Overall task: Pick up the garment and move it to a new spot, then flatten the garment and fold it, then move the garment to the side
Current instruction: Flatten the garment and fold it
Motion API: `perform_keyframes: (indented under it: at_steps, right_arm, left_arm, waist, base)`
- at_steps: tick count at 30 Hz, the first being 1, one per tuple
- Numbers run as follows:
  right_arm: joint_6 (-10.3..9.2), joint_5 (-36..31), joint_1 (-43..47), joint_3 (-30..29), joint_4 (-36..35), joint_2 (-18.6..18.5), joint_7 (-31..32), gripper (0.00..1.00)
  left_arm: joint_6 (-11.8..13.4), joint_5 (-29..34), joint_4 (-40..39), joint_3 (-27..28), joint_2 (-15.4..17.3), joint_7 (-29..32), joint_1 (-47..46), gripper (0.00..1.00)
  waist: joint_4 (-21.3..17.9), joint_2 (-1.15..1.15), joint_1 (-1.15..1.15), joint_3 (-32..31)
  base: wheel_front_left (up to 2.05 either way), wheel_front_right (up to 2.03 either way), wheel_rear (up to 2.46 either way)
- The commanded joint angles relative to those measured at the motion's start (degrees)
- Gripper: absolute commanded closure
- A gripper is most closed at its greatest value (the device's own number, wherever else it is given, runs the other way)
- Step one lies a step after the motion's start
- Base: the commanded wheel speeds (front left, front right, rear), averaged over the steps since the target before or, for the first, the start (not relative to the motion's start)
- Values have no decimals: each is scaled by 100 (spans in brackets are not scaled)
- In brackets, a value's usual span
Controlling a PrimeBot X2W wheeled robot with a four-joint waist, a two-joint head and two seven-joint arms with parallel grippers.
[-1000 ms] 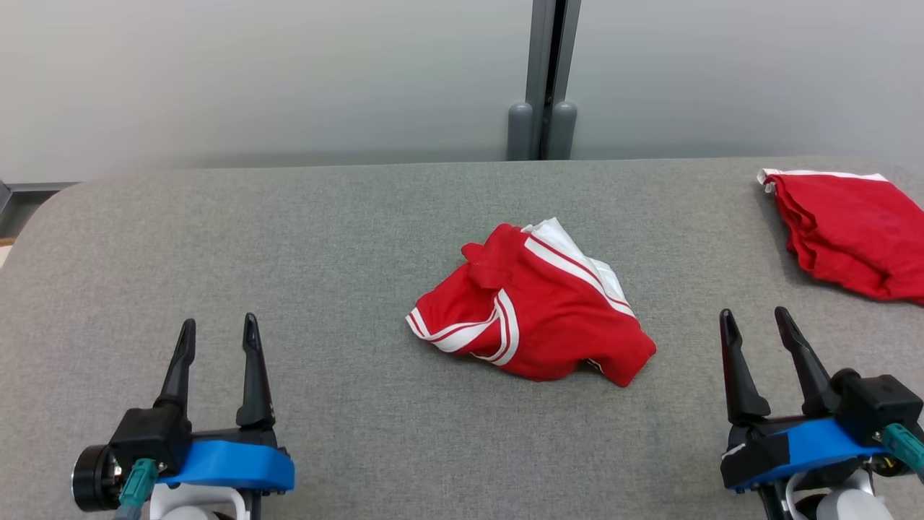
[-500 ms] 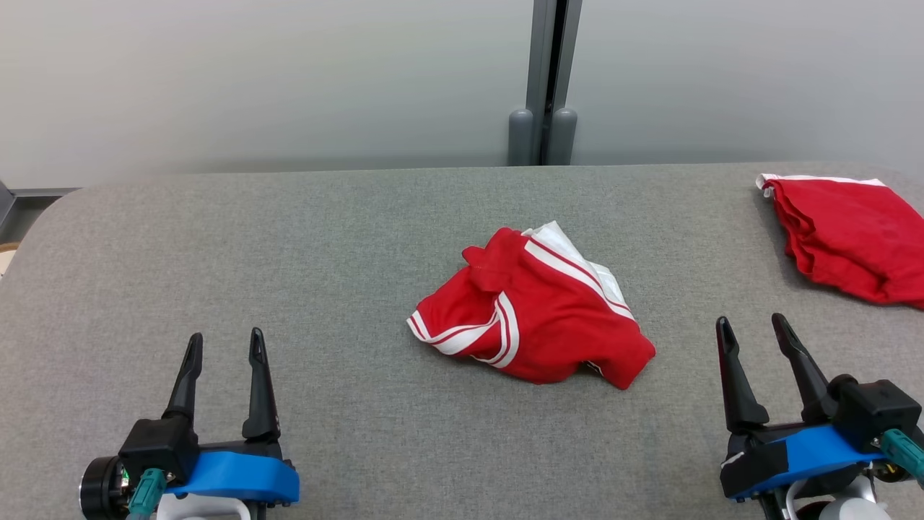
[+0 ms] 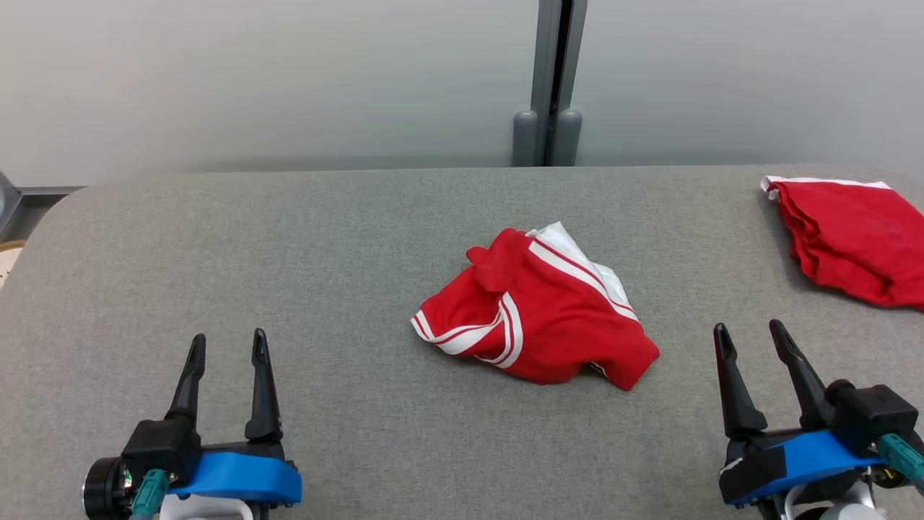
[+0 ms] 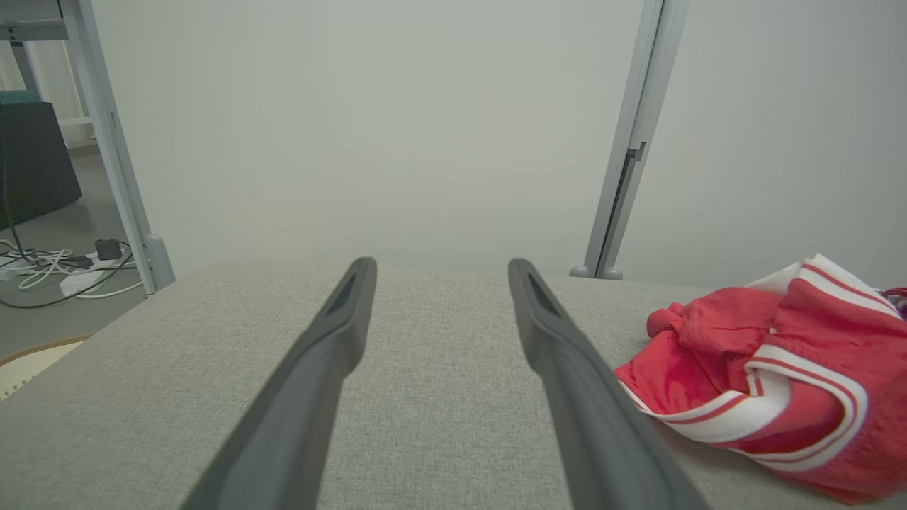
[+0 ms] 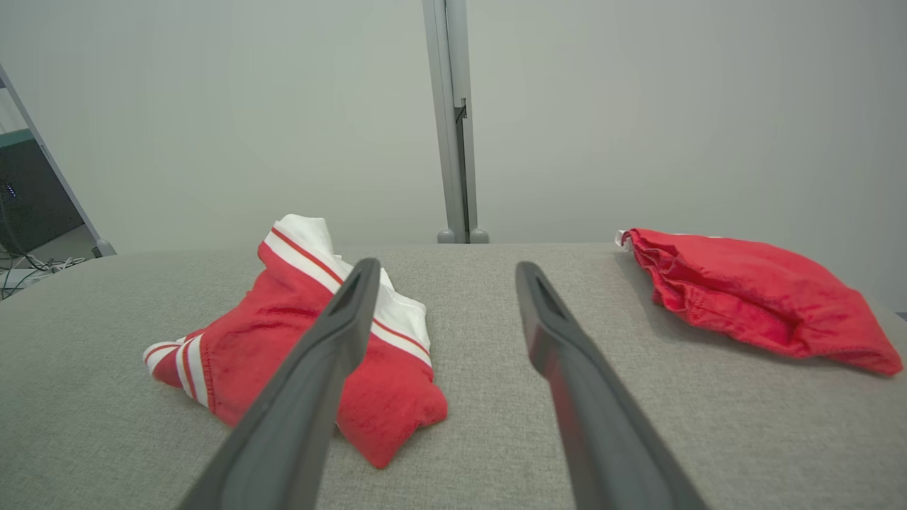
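Note:
A crumpled red garment (image 3: pixel 538 310) with white stripes lies in a heap near the middle of the grey table (image 3: pixel 325 238). The left wrist view shows the garment (image 4: pixel 772 375) at its right side, and in the right wrist view the garment (image 5: pixel 283 347) lies at the left, partly behind a finger. My left gripper (image 3: pixel 227 345) stands open at the lower left, well left of the heap, nothing between its fingers. My right gripper (image 3: pixel 751 334) stands open at the lower right, to the right of the heap, also empty.
A second red cloth (image 3: pixel 852 242) with a white edge lies folded at the table's far right; the right wrist view has this cloth (image 5: pixel 751 297) at its right. A grey post (image 3: pixel 552 87) rises behind the table's far edge. Cables (image 4: pixel 49 265) lie on the floor left of the table.
The whole head view has shifted slightly down and right, so the camera moved. Both grippers sit a little lower in the picture, still open. The garment has not moved on the table.

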Motion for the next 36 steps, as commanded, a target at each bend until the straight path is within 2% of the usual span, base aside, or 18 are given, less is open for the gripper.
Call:
perform_keyframes:
  at_steps: [1, 16, 21, 28, 36]
  right_arm:
    - [1, -26, 21, -9, 13, -6, 11, 0]
    - [1, -102, -486, 319, 164, -6, 16, 0]
    - [1, -88, -789, 417, 197, -6, -32, 0]
    - [1, -10, -879, 473, 281, -7, -132, 0]
    - [1, 70, -954, 554, 364, -6, -236, 0]
  left_arm:
    - [-22, 45, 16, 36, -6, -25, -11, 0]
    - [-114, 128, 17, 92, -98, -25, -92, 0]
    - [-253, 182, 41, -80, -146, -25, -254, 0]
    - [-537, 187, 349, -563, -211, -24, -680, 0]
    - [-770, 92, 1146, -1284, -215, 95, -1495, 0]
  waist:
    - [10, 0, 0, -5]
    - [67, 0, 0, 58]
    - [47, 0, 0, 161]
    - [-239, 0, 0, 246]
    - [-803, 0, 0, 468]
  base:
    - [0, 0, 0]
    - [0, 0, 0]
    - [0, 0, 0]
    - [0, 0, 0]
    - [0, 0, 0]
